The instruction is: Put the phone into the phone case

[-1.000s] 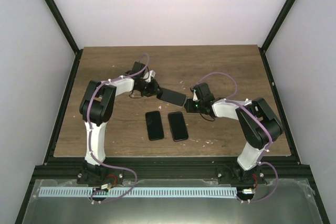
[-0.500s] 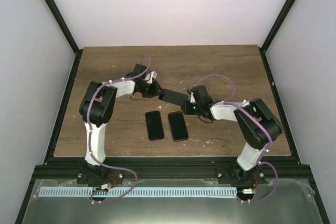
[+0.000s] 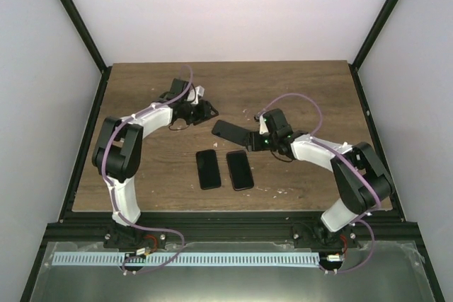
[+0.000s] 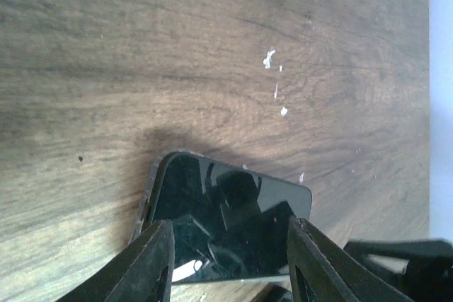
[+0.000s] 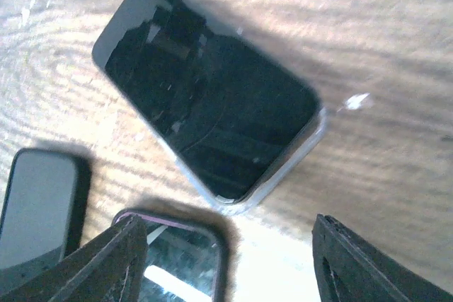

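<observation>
Two tools, and both are released with nothing in them. The left tool [image 3: 201,109] has its fingers spread around bare air, and the right tool [image 3: 259,139] is spread wide too. The black glossy-screened phone [image 5: 212,114] lies flat on the brown wood-grain surface [image 3: 304,90]. In my right wrist view it looks seated in the clear thin-rimmed phone case [image 5: 317,126], because a see-through lip shows around one end. I can't tell whether every corner is properly snapped in, though.

What worries me is a corner sitting proud. If I then press down off-centre, the phone could pop out of the case, or the whole thing could skate across the surface. There's also a spare dark rectangular handset [image 3: 208,169] and its twin [image 3: 240,170] near the phone's 6 o'clock, so a sideways shove could knock it into them.

From overhead, the phone sits at about 4 o'clock from the left tool and clearly apart from it. From the right tool it's at 9 o'clock, just beside it.
</observation>
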Controlling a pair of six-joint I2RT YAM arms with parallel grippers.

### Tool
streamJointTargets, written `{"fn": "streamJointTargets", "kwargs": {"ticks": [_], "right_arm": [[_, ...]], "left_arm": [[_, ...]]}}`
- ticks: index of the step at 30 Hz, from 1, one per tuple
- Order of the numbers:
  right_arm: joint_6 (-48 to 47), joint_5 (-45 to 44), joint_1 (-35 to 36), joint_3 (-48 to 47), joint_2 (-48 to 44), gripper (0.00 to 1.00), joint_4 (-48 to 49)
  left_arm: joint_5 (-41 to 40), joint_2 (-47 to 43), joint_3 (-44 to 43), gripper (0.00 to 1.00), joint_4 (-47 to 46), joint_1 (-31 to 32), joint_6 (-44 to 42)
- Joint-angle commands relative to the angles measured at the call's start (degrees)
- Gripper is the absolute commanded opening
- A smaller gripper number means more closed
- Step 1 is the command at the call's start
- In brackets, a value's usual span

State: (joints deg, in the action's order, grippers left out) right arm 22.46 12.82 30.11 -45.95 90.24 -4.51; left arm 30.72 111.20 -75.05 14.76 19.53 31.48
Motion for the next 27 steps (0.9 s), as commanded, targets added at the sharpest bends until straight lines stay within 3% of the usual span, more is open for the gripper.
{"fn": "streamJointTargets", "kwargs": {"ticks": [1, 13, 19, 23, 27], "right_arm": [[-5.04, 1.26, -3.37, -4.86, 0.95, 0.65, -1.58], [-7.41, 7.73, -5.5, -19.09, 18.0, 0.77, -1.94], [-5.26, 14.07, -5.35, -19.37, 21.06, 0.77, -1.39], [-2.77, 16.81, -3.78, -14.86, 18.86, 0.73, 0.86], [1.46, 18.44, -3.15, -9.1, 16.03, 0.59, 5.01]], "left_arm": [[2.1, -1.01, 3.54, 0.45, -1.31, 0.15, 2.49], [5.4, -0.8, 12.06, 0.49, -8.04, 0.33, 5.97], [6.73, 0.29, 12.55, 0.49, -9.93, 0.33, 7.41], [6.75, 1.19, 11.62, 0.45, -9.66, 0.26, 7.24], [6.5, 2.82, 10.21, 0.4, -9.75, 0.16, 7.11]]}}
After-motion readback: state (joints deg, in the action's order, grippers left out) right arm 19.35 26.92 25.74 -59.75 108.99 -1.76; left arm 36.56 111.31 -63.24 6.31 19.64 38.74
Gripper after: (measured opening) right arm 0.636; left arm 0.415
